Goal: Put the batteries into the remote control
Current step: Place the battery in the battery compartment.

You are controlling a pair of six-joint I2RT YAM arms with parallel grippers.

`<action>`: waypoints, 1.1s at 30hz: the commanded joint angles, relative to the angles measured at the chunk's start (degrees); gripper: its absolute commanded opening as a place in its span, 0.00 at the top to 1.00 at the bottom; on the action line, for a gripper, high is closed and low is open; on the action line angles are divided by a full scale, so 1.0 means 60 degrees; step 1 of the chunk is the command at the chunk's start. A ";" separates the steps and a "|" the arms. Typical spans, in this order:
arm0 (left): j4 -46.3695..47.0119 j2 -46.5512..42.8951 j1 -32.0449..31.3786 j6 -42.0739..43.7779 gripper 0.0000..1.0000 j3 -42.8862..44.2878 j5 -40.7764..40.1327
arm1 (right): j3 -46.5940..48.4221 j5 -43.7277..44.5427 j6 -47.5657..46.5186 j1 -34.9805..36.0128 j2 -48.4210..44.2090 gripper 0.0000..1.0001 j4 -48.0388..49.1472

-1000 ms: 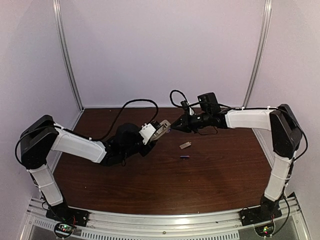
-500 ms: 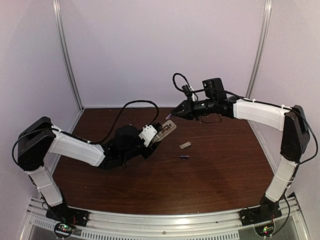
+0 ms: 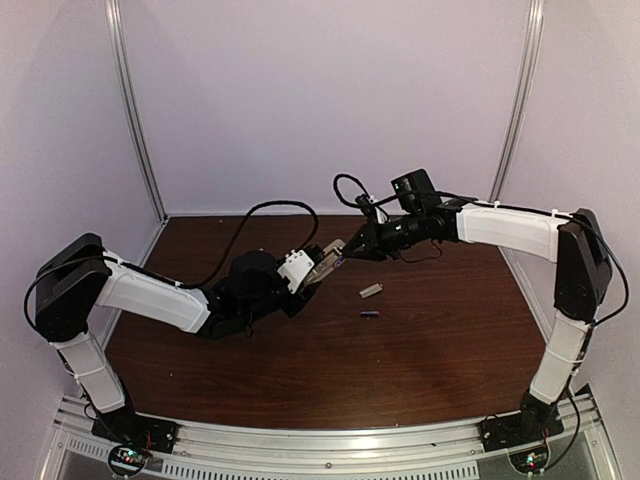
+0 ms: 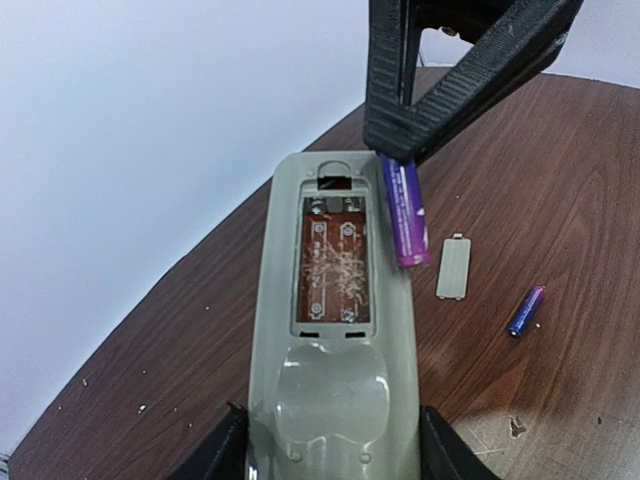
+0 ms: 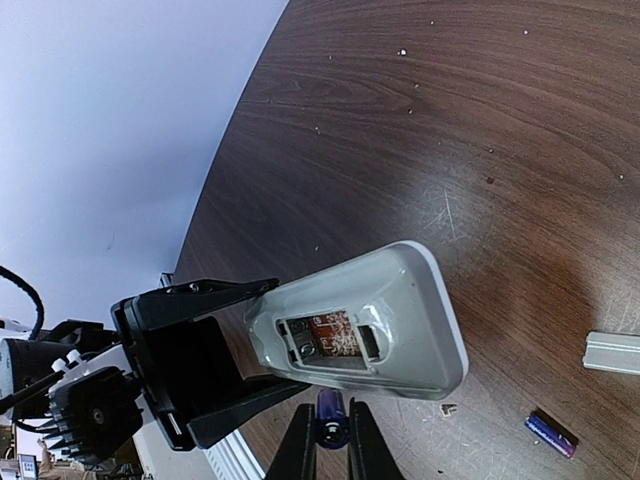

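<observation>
Left gripper: jaws pinching remote control at its lower end, held above table, back side up. Battery compartment uncovered, brown board exposed. Right gripper: fingers clamped on one end of battery, purple body lying along right rim of compartment; contact with remote control cannot be told. Second battery lies on table, just beside loose beige cover.

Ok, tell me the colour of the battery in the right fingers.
Purple battery; left wrist view shows it best.
</observation>
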 commanded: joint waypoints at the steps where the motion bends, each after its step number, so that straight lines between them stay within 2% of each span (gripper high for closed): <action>1: 0.0462 -0.0227 -0.0046 0.0155 1.00 0.0207 -0.0067 | 0.0162 0.0227 -0.0063 0.0020 0.0156 0.91 0.0061; 7: 0.0387 -0.0215 -0.0053 0.0190 1.00 0.0211 -0.0081 | 0.0201 -0.0061 0.0472 0.0020 0.0156 0.91 0.0747; 25: 0.0361 -0.0127 -0.0166 0.0397 1.00 0.0377 -0.0203 | 0.0229 0.0239 0.0172 0.0050 0.0587 0.91 0.0503; 33: 0.0357 -0.0127 -0.0169 0.0459 1.00 0.0392 -0.0292 | 0.0237 0.0227 0.0128 0.0053 0.0566 0.78 0.0416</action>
